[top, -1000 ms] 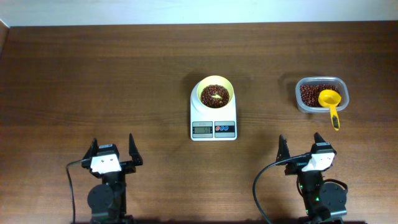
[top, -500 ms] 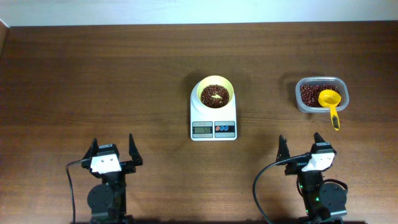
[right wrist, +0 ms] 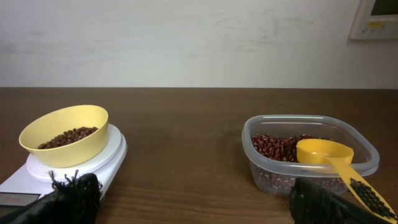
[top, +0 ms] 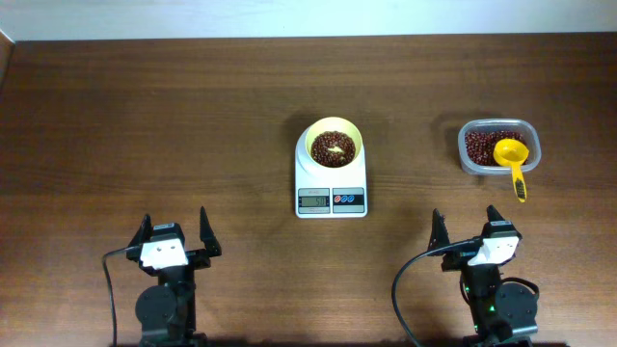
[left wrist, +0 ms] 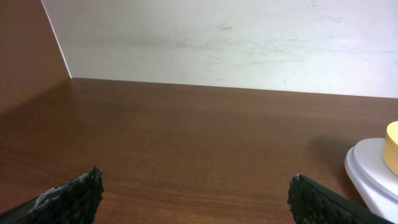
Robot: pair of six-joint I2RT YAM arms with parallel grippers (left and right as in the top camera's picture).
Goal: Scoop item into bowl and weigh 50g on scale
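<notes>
The pale yellow bowl point(top: 334, 144) stands on the white scale point(top: 331, 189) at the table's middle, partly filled with dark reddish-brown beans point(top: 334, 149). In the right wrist view the bowl point(right wrist: 64, 135) sits tilted on the scale point(right wrist: 106, 159) at the left, with beans point(right wrist: 67, 137) inside. More beans point(top: 484, 145) fill a clear container. My left gripper point(top: 175, 231) is open and empty near the front left. My right gripper point(top: 466, 224) is open and empty near the front right. In the left wrist view the scale's edge point(left wrist: 373, 171) shows at the far right.
A clear rounded-square container point(top: 498, 146) stands at the right, a yellow handled scoop point(top: 512, 160) resting on it with its handle over the front rim. It also shows in the right wrist view point(right wrist: 309, 157) with the scoop point(right wrist: 333, 160). A white wall lies behind the table.
</notes>
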